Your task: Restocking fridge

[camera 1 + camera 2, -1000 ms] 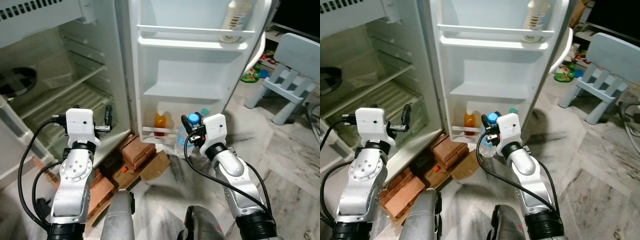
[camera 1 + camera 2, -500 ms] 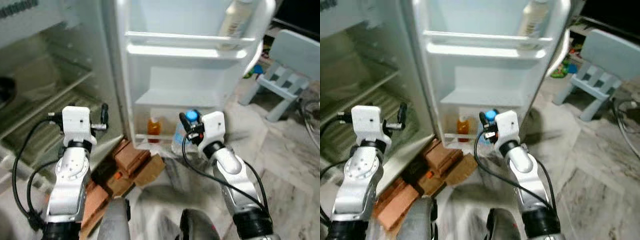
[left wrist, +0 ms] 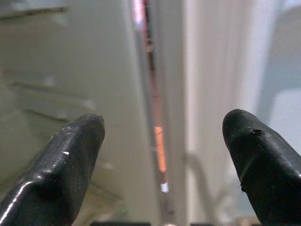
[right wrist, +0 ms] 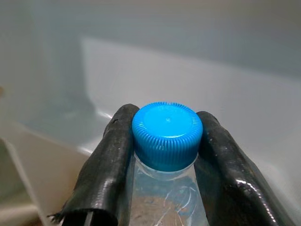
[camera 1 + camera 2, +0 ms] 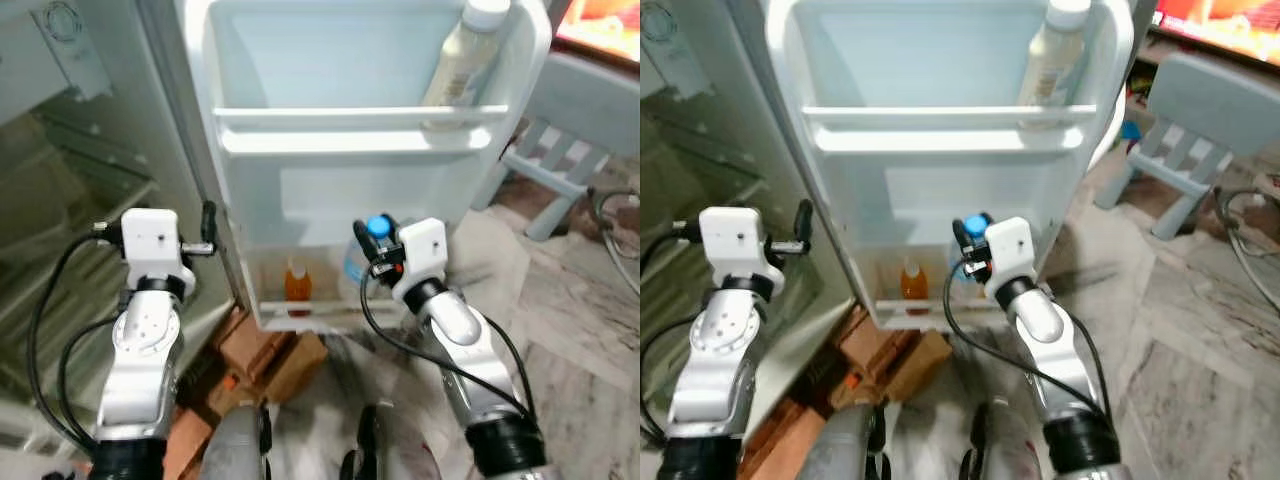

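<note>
Nearest the robot, the right gripper has its two black fingers pinched on the neck of a clear water bottle, just under its blue cap. The bottle hangs upright in front of the open fridge door, close to the door's bottom shelf and to the right of a small orange bottle that stands in that shelf. Whether the water bottle's base touches the shelf cannot be told.

The left gripper is held up beside the door's hinge edge with its fingers spread wide apart and nothing between them.

Below the door, reddish bricks and a flap of cardboard lie on the marble floor.

Higher in the door, the upper shelf holds a tall cream bottle at its right end. To the left, the fridge's interior shows wire racks.

Beyond the door, a pale blue child's chair stands on the floor.

Compared with a second ago, the whole view has shifted: the door sits nearer and more square-on, and the chair is partly cut off behind it. The right gripper still clamps the bottle and the left is still open.
</note>
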`<state>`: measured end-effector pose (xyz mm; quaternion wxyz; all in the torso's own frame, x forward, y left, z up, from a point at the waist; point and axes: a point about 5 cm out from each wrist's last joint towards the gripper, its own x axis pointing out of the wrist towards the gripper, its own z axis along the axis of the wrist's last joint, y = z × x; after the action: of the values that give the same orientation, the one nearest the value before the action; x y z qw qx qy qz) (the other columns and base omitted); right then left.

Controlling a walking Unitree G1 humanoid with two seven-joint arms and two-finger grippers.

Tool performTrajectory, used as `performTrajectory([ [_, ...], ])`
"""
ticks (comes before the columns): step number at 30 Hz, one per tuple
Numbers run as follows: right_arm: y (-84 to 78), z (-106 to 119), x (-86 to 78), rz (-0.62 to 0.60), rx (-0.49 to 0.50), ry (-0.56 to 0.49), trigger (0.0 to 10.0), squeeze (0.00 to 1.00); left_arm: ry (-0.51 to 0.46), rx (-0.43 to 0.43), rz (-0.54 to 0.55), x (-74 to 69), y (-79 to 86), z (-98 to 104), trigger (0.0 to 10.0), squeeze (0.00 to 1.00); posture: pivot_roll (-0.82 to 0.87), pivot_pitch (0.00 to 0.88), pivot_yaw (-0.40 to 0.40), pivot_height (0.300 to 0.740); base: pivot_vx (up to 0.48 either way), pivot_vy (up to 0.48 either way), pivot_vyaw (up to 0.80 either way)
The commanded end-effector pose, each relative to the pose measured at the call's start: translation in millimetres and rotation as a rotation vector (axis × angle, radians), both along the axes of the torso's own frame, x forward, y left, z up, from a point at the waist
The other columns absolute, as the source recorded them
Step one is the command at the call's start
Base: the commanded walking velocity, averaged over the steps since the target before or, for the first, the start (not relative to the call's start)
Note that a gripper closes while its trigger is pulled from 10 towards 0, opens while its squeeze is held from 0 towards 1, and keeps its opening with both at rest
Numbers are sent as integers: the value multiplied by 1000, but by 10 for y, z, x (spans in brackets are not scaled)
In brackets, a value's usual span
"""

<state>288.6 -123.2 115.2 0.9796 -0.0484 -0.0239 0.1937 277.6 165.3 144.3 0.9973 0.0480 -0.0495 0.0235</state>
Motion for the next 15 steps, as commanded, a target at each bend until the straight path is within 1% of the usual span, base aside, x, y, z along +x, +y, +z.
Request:
performTrajectory([
  [1, -35, 44, 2, -18, 15, -14, 10000, 0, 19, 4, 13, -28, 30, -32, 10000, 0, 120, 73, -37, 655, 0, 0, 0],
  [4, -19, 30, -4, -2, 25, 1, 10000, 0, 16, 5, 10, -24, 26, -25, 10000, 0, 120, 74, -36, 655, 0, 0, 0],
  [6, 27, 10, -21, 33, 37, 22, 10000, 0, 16, 9, 8, -21, 21, -22, 10000, 0, 123, 78, -35, 655, 0, 0, 0],
  [11, 57, -7, -33, 51, 32, 26, 10000, 0, 18, 12, 7, -32, 19, -12, 10000, 0, 129, 89, -35, 655, 0, 0, 0],
  [15, 52, -23, 15, 52, 18, 19, 10000, 0, 33, 21, 11, -85, 38, -20, 10000, 0, 142, 122, -31, 650, 0, 0, 0],
])
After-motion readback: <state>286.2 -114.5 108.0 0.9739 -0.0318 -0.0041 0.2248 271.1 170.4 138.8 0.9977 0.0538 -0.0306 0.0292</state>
